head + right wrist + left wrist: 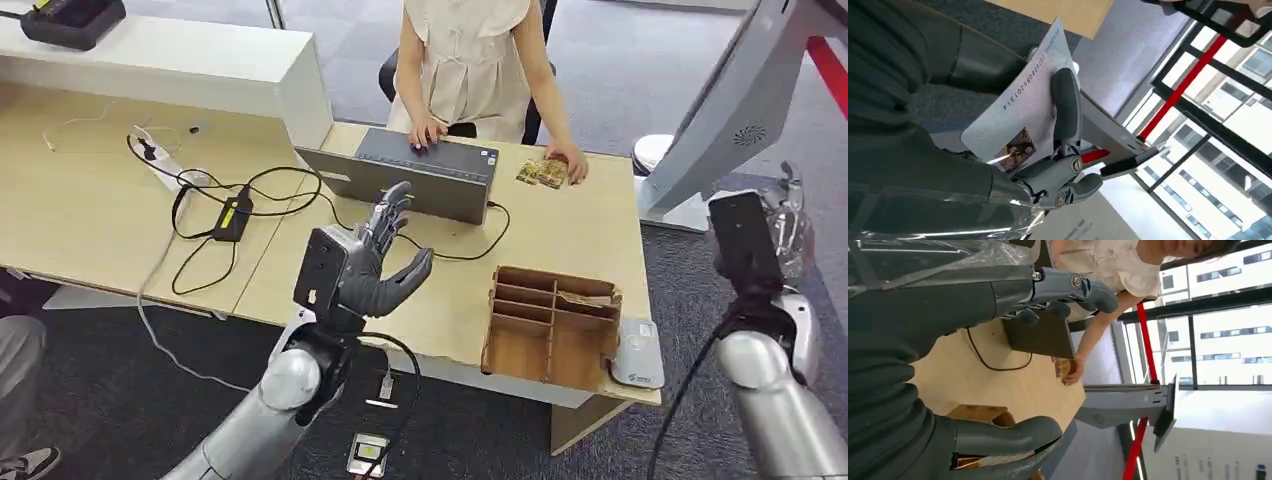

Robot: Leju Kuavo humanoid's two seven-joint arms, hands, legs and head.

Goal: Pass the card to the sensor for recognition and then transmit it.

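Note:
My right hand (1048, 175) holds a white card (1018, 110) printed with a number line and a small picture, a finger (1066, 107) lying across its face. In the head view that right hand (788, 228) is raised off the table's right end, above the carpet. The white card sensor (638, 355) lies flat on the table's near right corner, below and to the left of that hand. My left hand (368, 262) hovers open over the table's front edge with fingers spread and nothing in it; the left wrist view shows the left hand (898, 380) likewise empty.
A wooden divided box (550, 320) stands just left of the sensor. A grey flat device (420, 175) sits at the table's far side, where a seated person (470, 60) rests one hand on it and the other by small brown items (542, 172). A grey stand (735, 115) rises at the right. Black cables (235, 215) trail at the left.

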